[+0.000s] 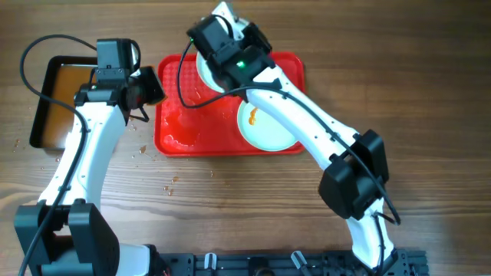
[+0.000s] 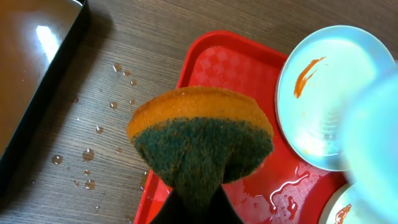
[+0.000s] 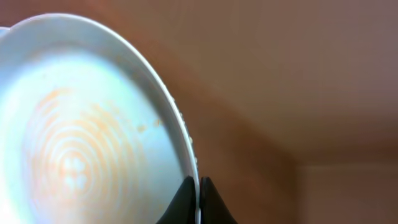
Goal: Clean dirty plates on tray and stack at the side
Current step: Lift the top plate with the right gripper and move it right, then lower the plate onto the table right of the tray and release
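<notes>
Plate (image 3: 93,124) rim clamped edge-on in right tool (image 3: 199,190).

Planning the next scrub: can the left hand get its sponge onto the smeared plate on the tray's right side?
Probably yes: bare tray lies between the left hand and that plate, though the right arm overhangs its right edge.

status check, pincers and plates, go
Left pincer shut on sponge. Right pincer shut on smeared plate, at rim. Streaked plate on tray. Nothing blocking.
</notes>
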Robot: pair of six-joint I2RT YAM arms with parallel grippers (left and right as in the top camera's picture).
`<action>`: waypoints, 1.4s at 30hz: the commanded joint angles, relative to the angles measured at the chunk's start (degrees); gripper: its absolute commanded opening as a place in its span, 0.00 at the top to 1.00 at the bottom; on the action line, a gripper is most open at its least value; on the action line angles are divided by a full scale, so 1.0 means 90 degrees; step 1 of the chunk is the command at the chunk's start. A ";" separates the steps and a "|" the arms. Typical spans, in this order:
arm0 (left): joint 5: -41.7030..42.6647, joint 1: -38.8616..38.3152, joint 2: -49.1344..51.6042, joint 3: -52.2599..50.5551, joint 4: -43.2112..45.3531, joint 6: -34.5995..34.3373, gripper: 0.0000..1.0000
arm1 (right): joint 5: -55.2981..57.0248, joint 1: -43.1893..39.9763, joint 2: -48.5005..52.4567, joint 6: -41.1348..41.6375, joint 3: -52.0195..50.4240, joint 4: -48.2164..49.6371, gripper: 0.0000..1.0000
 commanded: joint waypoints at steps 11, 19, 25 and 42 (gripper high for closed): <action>0.0097 0.0012 0.0051 -0.0032 -0.0022 -0.0058 0.96 | -0.5486 -0.4141 -0.0260 0.3349 0.0075 -0.1229 0.96; 0.0097 0.0012 0.0061 -0.0032 0.0024 -0.0058 0.96 | -0.5428 -0.5605 -0.0250 0.3349 -0.0903 -0.0746 0.96; 0.0097 0.0012 0.0061 -0.0032 -0.0051 -0.0056 0.96 | -0.4974 -0.5717 -0.0250 0.3371 -0.1933 -0.0270 0.96; 0.0097 0.0012 0.0061 -0.0032 -0.0019 -0.0053 0.96 | -0.9695 -0.5459 -0.0425 0.2186 -0.1724 -0.0044 0.43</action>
